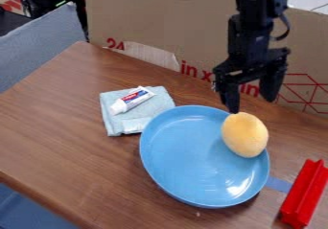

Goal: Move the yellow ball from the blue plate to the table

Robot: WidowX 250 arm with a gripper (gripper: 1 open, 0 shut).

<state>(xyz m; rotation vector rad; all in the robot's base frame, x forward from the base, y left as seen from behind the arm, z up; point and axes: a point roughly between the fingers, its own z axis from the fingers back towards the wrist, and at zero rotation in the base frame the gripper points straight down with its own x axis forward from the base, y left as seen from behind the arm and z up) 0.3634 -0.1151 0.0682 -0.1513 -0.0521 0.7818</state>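
A: Where is the yellow ball sitting?
B: It is resting on the blue plate, over toward the right-hand side of the picture, close to the rim. The plate itself is lying on the desk.
A: And what is the pincer doing?
B: It is hanging above the ball, pointing down. Its two fingers are standing spread, and they are pinching nothing.
A: Is it touching the ball?
B: I am not seeing a grip, but from this angle I cannot tell how near the tips are coming.
A: What else is lying around?
B: A white tube with red and blue markings is lying on a pale folded cloth, just beside the plate at upper left. A red object is lying at lower right, and a cardboard box with red printing is standing behind everything
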